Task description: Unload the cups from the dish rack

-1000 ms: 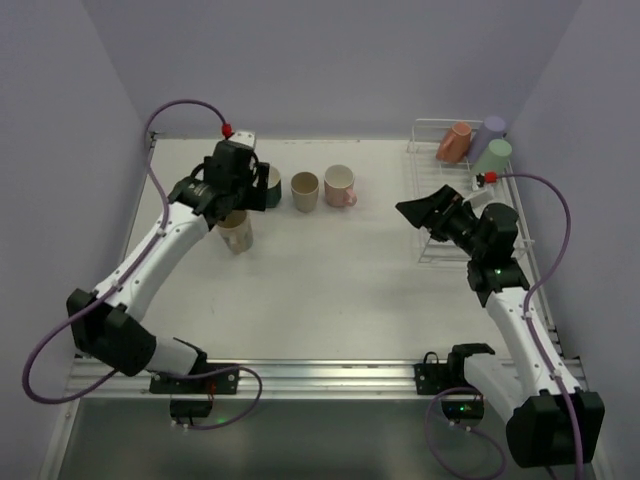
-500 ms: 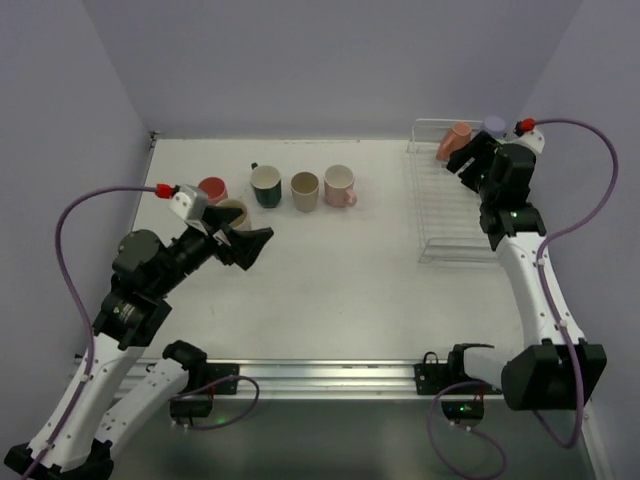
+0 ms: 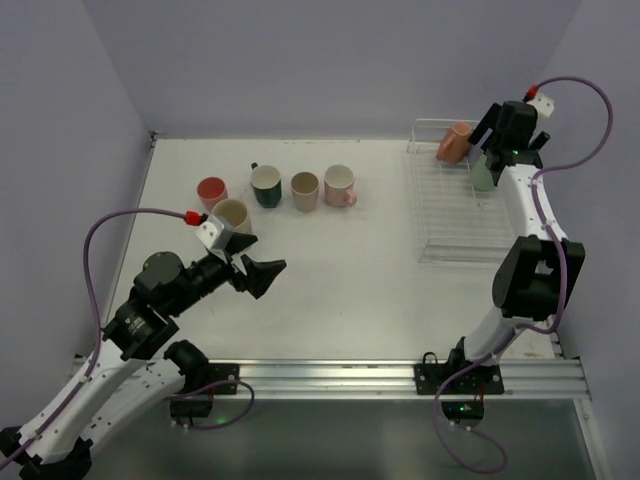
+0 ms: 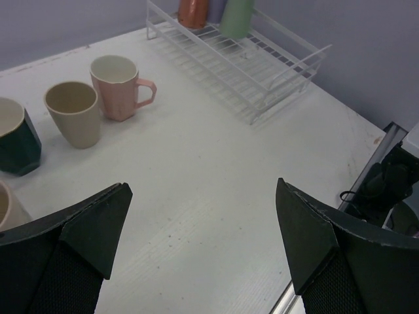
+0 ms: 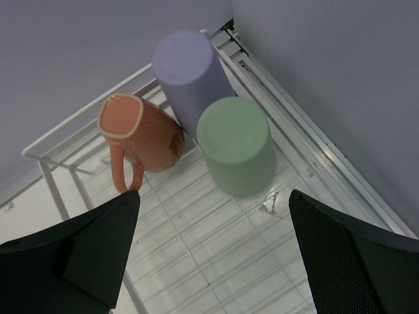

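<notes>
Five cups stand on the table at the far left: a red cup [image 3: 211, 189], a cream cup [image 3: 231, 213], a dark green mug [image 3: 266, 186], a tan cup [image 3: 305, 190] and a pink mug [image 3: 340, 185]. The white wire dish rack [image 3: 448, 215] is at the far right. At its far end stand a salmon mug [image 5: 137, 137], a lavender cup [image 5: 190, 72] and a light green cup [image 5: 239, 147], all upside down. My right gripper [image 5: 213, 226] is open and empty above them. My left gripper [image 4: 203, 242] is open and empty over bare table, nearer than the cup row.
The rack's raised wire rim [image 5: 78, 131] and the purple side wall [image 5: 340, 78] close in around the right gripper. A metal rail [image 3: 330, 375] runs along the table's near edge. The rack also shows in the left wrist view [image 4: 262, 72].
The left arm has drawn back from the cup row toward the near left. The right arm has swung from the rack's near side up to its far end, above the three cups.
</notes>
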